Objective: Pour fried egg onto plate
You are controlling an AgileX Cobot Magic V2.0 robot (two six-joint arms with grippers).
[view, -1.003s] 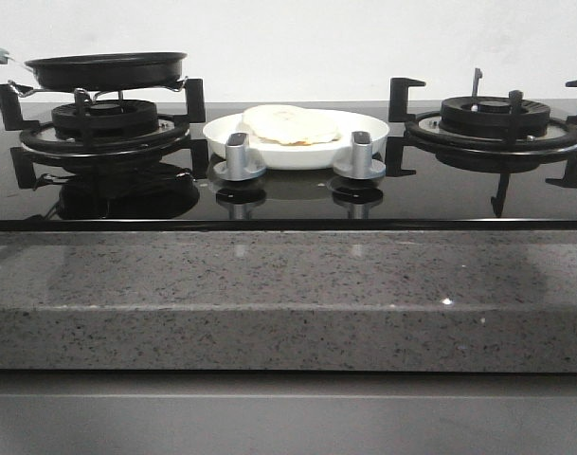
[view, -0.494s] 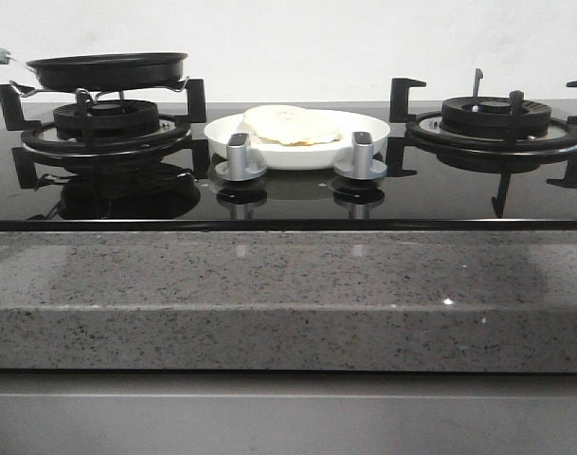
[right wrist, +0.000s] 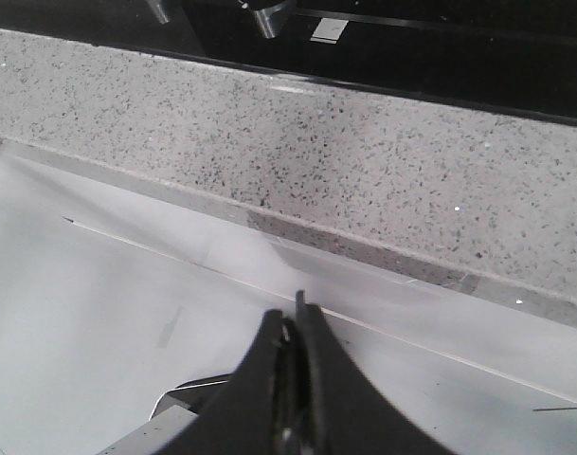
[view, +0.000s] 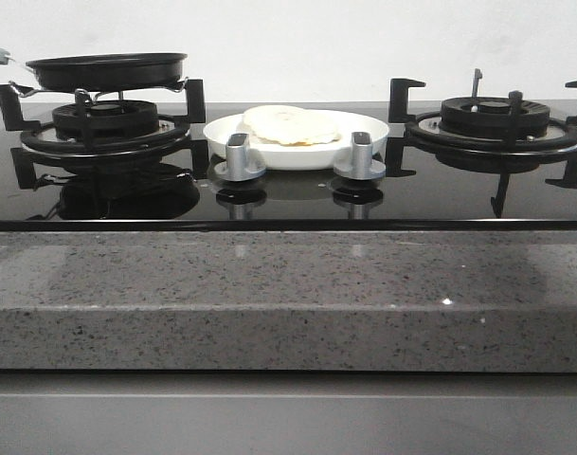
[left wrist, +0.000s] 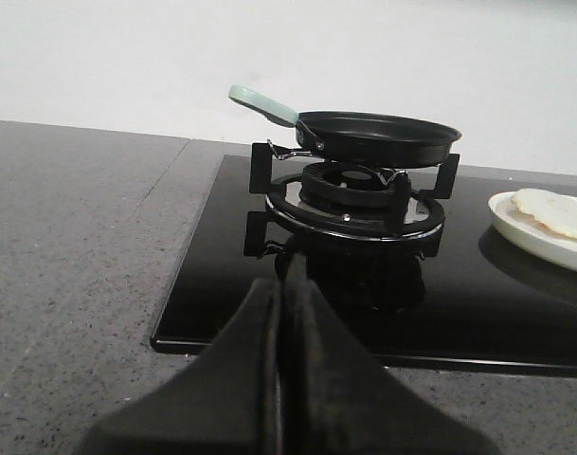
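The fried egg (view: 286, 124) lies flat in the plate (view: 364, 142), slightly toward the plate's 9 o'clock side. The plate sits on the black glass stove surface (view: 440, 194), between the two burners and just behind the two silver knobs (view: 238, 157). At the plate's 9 o'clock, the black frying pan (view: 106, 70) rests on the left burner (view: 103, 128), its pale green handle (left wrist: 261, 104) pointing away from the plate. The right burner (view: 495, 121) stands at 3 o'clock. The left gripper (left wrist: 283, 313) hangs over the grey stone counter (left wrist: 70, 246), fingers pressed together, holding nothing. The right gripper (right wrist: 296, 332) has fingers together, also holding nothing, in front of the counter edge (right wrist: 364, 171).
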